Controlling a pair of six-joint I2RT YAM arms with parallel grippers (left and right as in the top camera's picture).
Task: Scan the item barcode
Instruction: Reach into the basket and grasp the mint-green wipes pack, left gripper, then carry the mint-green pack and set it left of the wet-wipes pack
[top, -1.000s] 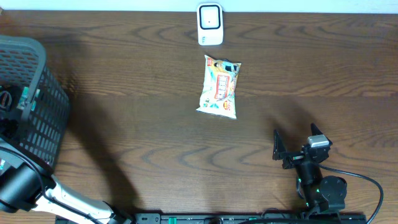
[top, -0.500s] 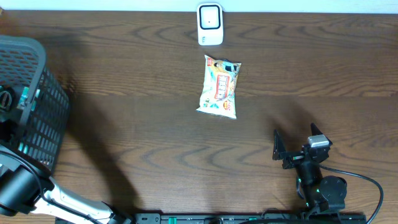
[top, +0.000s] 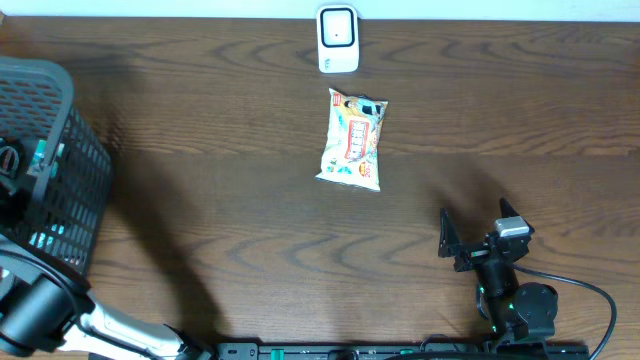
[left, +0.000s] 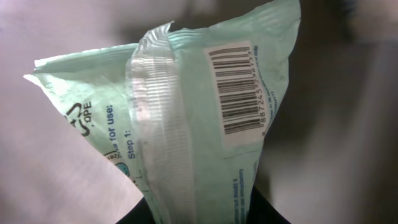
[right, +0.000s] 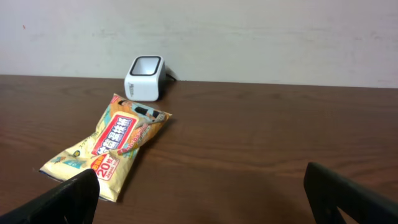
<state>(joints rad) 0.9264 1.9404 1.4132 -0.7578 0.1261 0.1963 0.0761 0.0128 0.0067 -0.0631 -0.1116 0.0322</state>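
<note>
far left: black mesh basket (top: 60, 130) on the desk (top: 200, 220), left arm (top: 40, 310) runs from the front edge up into it. overhead can't make out the packet through the mesh. left wrist cam is filled by a pale green packet (left: 186, 124), standing on end, crimped seam down the middle, barcode (left: 236, 87) on a white label facing the lens, upper right. packet's bottom end drops between two dark shapes at the frame edge, likely the arm's own hardware; can't tell if the left jaws are clamped on it or just around it. mid desk: yellow snack bag (top: 352, 140) lying flat, just in front of the white scanner (top: 338, 40) at the back edge, not touching. right: right arm (top: 515, 300) near the front edge, right jaws spread wide, nothing between them, well apart from the bag
</note>
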